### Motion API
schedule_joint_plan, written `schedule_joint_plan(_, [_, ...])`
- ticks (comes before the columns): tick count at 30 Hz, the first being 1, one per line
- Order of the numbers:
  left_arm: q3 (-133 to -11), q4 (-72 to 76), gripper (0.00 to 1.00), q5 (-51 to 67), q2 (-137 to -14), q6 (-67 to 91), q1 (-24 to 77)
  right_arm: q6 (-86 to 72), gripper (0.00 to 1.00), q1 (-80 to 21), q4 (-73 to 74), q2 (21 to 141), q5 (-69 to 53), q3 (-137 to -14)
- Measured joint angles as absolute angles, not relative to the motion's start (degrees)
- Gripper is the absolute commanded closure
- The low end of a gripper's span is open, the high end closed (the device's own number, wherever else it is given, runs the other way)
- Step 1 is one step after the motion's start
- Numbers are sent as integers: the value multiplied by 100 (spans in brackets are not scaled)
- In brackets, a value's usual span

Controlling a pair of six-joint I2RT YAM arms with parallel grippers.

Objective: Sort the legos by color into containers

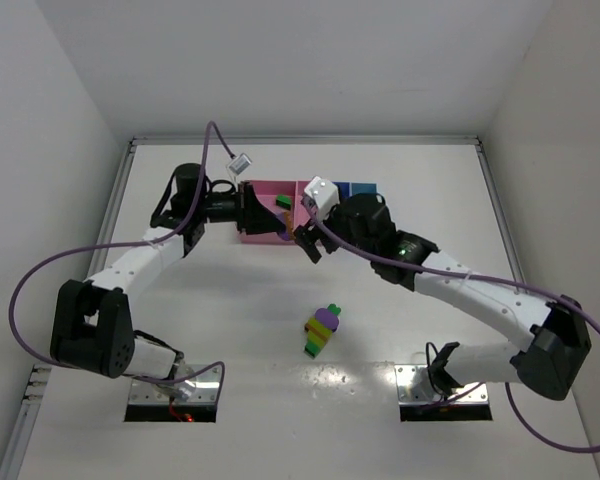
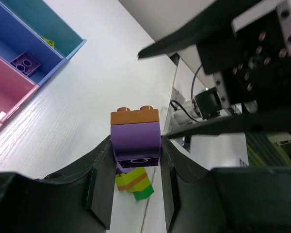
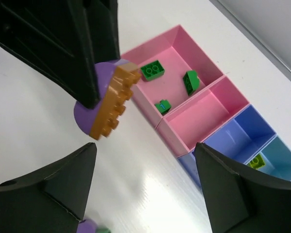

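Pink bin (image 3: 196, 51) holding three green bricks (image 3: 153, 70), left hand (image 2: 136, 162) grasping orange-purple clump (image 2: 135, 133), right hand (image 3: 143, 155) released

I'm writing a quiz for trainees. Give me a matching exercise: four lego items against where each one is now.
Items: 1 dark green plastic bricks; 2 lone purple plastic brick; 3 yellow-green plastic brick; 4 orange-on-purple brick stack.
Places: a light blue plastic bin; b between the jaws of the left gripper; c wide pink plastic bin; d blue plastic bin.
Pairs: 1-c; 2-d; 3-a; 4-b.
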State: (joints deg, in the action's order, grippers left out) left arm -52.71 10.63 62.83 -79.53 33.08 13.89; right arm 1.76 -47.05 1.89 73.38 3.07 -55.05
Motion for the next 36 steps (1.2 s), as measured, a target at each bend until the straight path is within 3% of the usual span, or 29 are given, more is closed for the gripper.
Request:
schedule_joint_plan(6, [-5271, 768, 100, 6700, -7841, 2856, 1184, -54, 19, -4158, 972, 6960, -902, -6027])
schedule_joint_plan(11, [-5376, 495, 100, 7321, -7926, 2558, 1179, -593, 22, -3583, 1232, 7190, -2897, -6250])
schedule_joint_plan(15, [-5782, 60, 100, 7789, -8145, 2139, 1181, -1619, 29, -3087, 690, 7752, -4578, -6062])
schedule_joint_plan(19, [-6147, -329, 100, 8119, -8322, 1826, 1199, -2641, 29, -2788, -80, 8366, -5629, -5859])
schedule_joint_plan(28, [-6263, -633, 99, 8285, -8359, 1649, 1256, -3640, 29, -2740, -1194, 8932, -6499, -6058])
schedule_joint_plan(36, [-6326, -703, 99, 8270, -8530, 1601, 1293, -3426, 29, -2762, -1020, 8967, -6410, -6423])
